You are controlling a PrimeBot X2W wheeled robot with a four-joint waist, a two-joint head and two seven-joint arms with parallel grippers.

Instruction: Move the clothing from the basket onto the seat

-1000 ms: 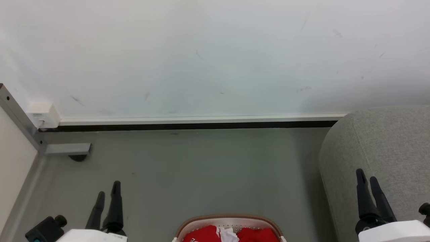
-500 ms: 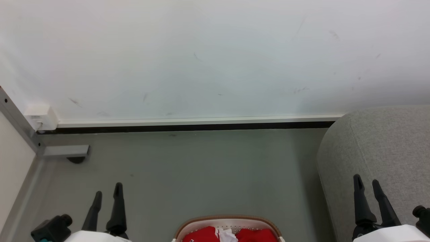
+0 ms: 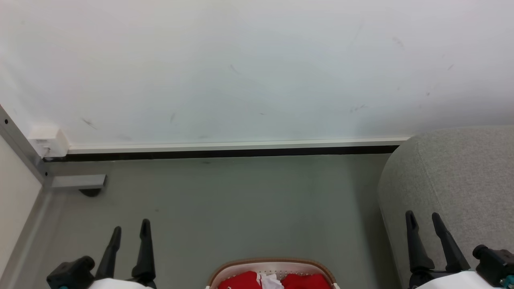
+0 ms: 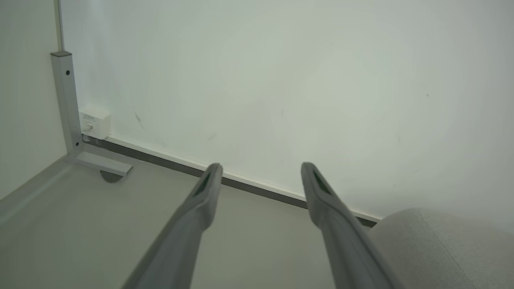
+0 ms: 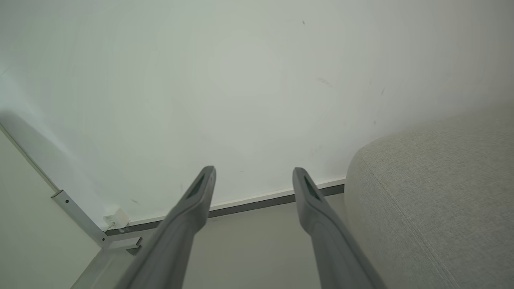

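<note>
Head view: the basket [image 3: 273,261] sits on the grey floor [image 3: 241,200] at the near edge of the scene, between the two arms, with just its far brown rim and a strip of perforated white wall in sight. The clothing [image 3: 245,281] lies inside it as bunched red fabric with a bit of white trim near the middle. No number can be made out on it.

The seat [image 3: 461,172] stands to the right of the basket and apart from it. Its rounded grey corner reaches back to the wall [image 3: 241,72].

The left tool [image 3: 131,225] hangs over bare floor to the left of the basket, with its two dark fingers spread and nothing between them. The right tool [image 3: 422,214] is at the near right, in front of the seat's left side. Its fingers are likewise parted and empty. Neither tool touches the clothing or the basket.

In the left wrist view, the left tool [image 4: 262,166] shows a wide gap between its fingers, and the seat's corner [image 4: 441,245] lies to the right. In the right wrist view, the right tool [image 5: 253,170] is spread just as wide, with the seat [image 5: 433,192] close beside its right finger.

A pale skirting strip [image 3: 233,143] runs along the foot of the wall. At the far left stand a metal post [image 3: 24,148] and a small white box [image 3: 48,140].
</note>
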